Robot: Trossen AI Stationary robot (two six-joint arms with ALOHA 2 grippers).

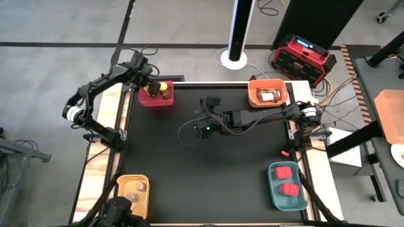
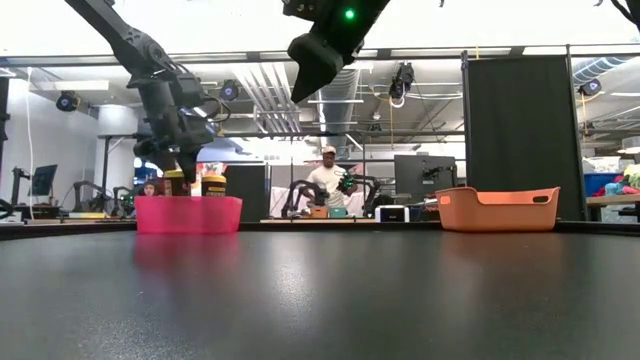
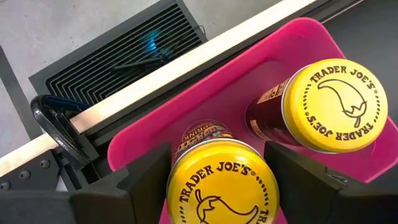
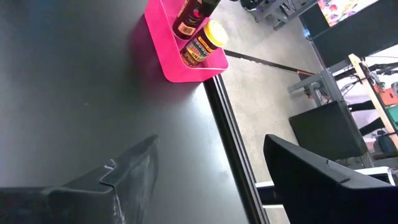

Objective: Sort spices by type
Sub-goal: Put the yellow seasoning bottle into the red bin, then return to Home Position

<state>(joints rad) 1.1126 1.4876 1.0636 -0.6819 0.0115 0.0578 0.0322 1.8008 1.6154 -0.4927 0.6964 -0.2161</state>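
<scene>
- While one yellow-lidded jar stood free in the pink bin at the table's far left corner, a second yellow-lidded jar sat between the left gripper's fingers, which flanked it closely; actual contact could not be told.
- A dark jar lay in the orange bin at the far right.
- Two red blocks sat in the teal bin, near right.
- Two small round jars rested in the yellow bin, near left.
- The right gripper hung above the table's middle, fingers spread and empty.
</scene>
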